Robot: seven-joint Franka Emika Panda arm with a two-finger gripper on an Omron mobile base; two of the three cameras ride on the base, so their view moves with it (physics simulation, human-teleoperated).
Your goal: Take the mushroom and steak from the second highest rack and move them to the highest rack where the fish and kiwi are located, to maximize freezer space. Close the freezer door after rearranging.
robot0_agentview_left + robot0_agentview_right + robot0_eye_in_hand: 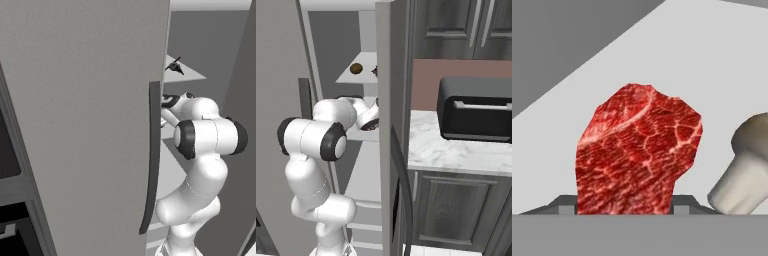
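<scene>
1. Left base view: behind the arm [200,165], facing 12 o'clock into the freezer.
2. Right base view: same shelves, seen from the opposite side.
3. Hand view: very near the steak [637,150].

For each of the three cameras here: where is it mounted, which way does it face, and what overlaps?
Left base view: behind the arm's left, facing the tall grey freezer door; white arm rises lower right.
Right base view: behind its right, facing freezer shelves and black toaster oven; arm lower left.
Hand view: on the hand, facing the red marbled steak between the fingertips, tan mushroom beside.
Both base views share arm and top shelf.
</scene>
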